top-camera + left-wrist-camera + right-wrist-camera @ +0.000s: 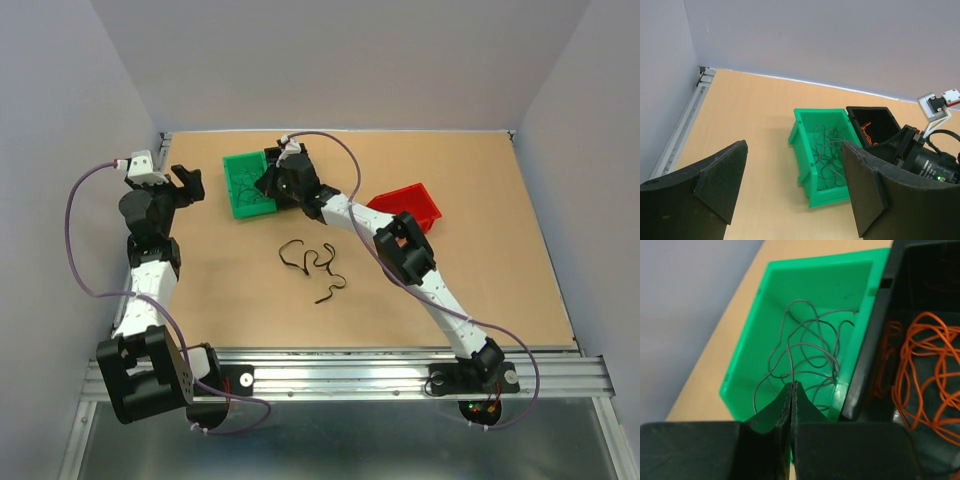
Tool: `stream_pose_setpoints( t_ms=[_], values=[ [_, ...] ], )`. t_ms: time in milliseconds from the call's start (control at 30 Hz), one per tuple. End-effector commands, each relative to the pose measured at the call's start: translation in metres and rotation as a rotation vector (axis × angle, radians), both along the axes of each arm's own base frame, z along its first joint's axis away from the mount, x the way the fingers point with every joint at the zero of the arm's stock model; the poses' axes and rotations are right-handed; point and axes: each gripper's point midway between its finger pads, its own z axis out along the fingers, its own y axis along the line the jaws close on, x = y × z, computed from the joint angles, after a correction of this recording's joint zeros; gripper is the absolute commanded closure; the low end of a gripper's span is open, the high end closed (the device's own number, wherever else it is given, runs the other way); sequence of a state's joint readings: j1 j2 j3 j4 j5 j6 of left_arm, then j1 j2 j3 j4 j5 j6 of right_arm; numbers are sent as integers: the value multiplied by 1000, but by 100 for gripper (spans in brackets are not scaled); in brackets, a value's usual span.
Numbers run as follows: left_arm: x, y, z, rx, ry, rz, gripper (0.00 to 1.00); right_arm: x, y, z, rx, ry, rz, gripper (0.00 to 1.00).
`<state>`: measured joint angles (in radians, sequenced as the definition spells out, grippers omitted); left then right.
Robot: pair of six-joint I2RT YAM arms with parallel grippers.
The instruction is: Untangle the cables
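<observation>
A thin grey cable lies tangled in the green bin. My right gripper hangs over that bin, its jaws shut on a strand of the grey cable. An orange cable lies coiled in the black bin beside it. A black cable lies loose on the table's middle. In the top view my right gripper is above the green bin. My left gripper is open and empty, left of the bin. In the left wrist view it faces the green bin and grey cable.
A red bin stands right of the right arm's forearm. The black bin shows right of the green one in the left wrist view, with the right wrist camera close to it. Walls enclose the table at back and sides.
</observation>
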<state>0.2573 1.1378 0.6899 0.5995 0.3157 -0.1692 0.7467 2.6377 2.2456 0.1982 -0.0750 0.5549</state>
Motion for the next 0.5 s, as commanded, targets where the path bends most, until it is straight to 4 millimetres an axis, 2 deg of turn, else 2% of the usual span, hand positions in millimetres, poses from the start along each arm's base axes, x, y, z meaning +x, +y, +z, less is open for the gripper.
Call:
stream_pose_setpoints(
  t_ms=[0,33,100,133,200,233,300,333,400,433,467],
  values=[
    [10,-5,23,30,-67,-44,13,7,-6,2,-65,-33,-76,99],
    [12,-6,20,30,-58,-47,13,8,-6,-5,-85,-30,-85,100],
    [14,-8,19,38,-50,-52,13,7,-1,-3,-90,-43,-88,100],
    [16,-13,16,40,-39,-60,13,6,1,-8,-99,-42,-83,99],
    [18,-16,13,56,-26,-66,12,5,3,-2,-97,-52,-77,90],
    [19,-20,13,61,-25,-72,12,5,3,6,-94,-66,-74,81],
    [21,-24,11,77,-18,-79,11,2,1,16,-97,-80,-70,71],
    [21,-27,10,81,-14,-84,11,0,0,37,-87,-107,-66,66],
    [23,-32,7,91,-6,-97,10,-7,-1,54,-86,-127,-59,61],
    [25,-34,5,99,3,-102,10,-11,-5,55,-106,-131,-55,59],
    [26,-39,4,107,8,-118,10,-16,-9,79,-90,-151,-56,53]
  ],
)
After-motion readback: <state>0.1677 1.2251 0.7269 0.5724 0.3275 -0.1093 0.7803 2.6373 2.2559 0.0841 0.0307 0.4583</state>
